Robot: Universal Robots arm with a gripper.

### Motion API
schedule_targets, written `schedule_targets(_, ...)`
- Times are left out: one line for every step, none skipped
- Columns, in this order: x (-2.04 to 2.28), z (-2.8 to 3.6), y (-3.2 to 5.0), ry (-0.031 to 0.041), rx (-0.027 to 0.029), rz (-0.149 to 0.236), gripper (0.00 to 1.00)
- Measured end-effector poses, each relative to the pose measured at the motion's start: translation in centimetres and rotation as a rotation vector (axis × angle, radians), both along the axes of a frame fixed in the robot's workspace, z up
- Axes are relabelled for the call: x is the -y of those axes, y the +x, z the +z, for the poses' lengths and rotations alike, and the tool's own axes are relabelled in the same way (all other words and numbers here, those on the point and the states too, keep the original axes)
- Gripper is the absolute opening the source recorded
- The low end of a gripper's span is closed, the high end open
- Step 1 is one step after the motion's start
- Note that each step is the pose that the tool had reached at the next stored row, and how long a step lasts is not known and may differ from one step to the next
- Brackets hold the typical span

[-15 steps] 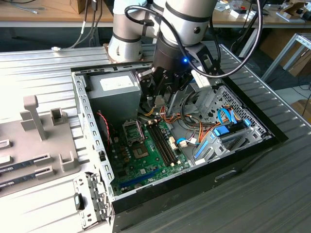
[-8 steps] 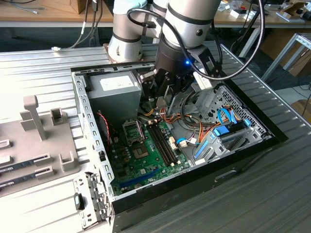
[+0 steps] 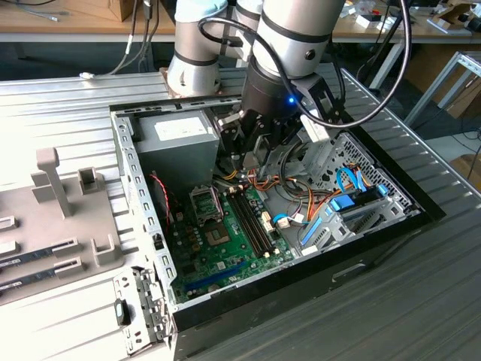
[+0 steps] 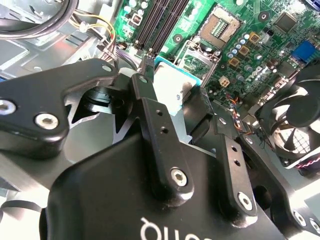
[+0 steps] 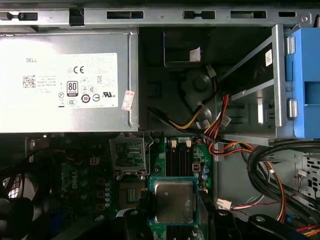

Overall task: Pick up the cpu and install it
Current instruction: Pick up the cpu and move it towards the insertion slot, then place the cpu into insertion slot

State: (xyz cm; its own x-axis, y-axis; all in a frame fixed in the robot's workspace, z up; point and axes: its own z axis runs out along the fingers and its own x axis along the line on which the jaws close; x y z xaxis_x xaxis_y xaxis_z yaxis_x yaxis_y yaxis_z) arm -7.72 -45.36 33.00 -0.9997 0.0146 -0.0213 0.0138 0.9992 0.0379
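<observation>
The cpu (image 5: pixel 173 201), a small square chip with a silver-grey top and thin green rim, hangs above the green motherboard (image 3: pixel 225 241) inside the open computer case. My gripper (image 4: pixel 175 95) is shut on the cpu (image 4: pixel 172 85), one black finger (image 4: pixel 150 100) on each side. In the exterior view the gripper (image 3: pixel 252 158) hovers over the board beside the memory slots (image 3: pixel 252 218). The cpu socket (image 5: pixel 131 192) lies open with its metal load plate (image 5: pixel 129 154) raised, a short way to one side of the held chip. The same socket (image 3: pixel 204 201) shows in the exterior view.
A grey power supply (image 3: pixel 176 147) fills the case's back corner. Bundles of orange, yellow and black cables (image 3: pixel 301 199) run beside the gripper. A blue drive bracket (image 3: pixel 342 210) sits on the exterior view's right. A fan (image 4: pixel 295 120) stands near the socket. A grey fixture tray (image 3: pixel 52 218) lies outside the case.
</observation>
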Motion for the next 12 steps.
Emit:
schedule_targets(0.01,-0.03,0.0,0.0,0.0,0.0,0.47)
schedule_targets(0.05,-0.32,0.0,-0.0001,0.0,0.0,0.47)
schedule_targets(0.05,-0.53,0.0,0.0,0.0001,0.0,0.47)
schedule_targets(0.31,-0.87,-0.01,0.0,0.0,0.0,0.47)
schedule_targets(1.1,-1.04,-0.01,0.0001,0.0001,0.0,0.47)
schedule_targets(1.48,-1.11,-0.01,0.0,0.0,0.0,0.47)
schedule_targets(1.84,-1.21,-0.02,0.0001,0.0001,0.0,0.47)
schedule_targets(1.86,-1.23,-0.02,0.0002,0.0001,0.0,0.47)
schedule_targets(1.86,-1.22,-0.02,0.0,0.0,0.0,0.47)
schedule_targets(1.86,-1.22,-0.01,-0.0001,0.0,0.0,0.47)
schedule_targets(1.87,-1.24,-0.01,0.0,0.0,0.0,0.47)
schedule_targets(1.87,-1.25,-0.01,0.0,0.0,0.0,0.47)
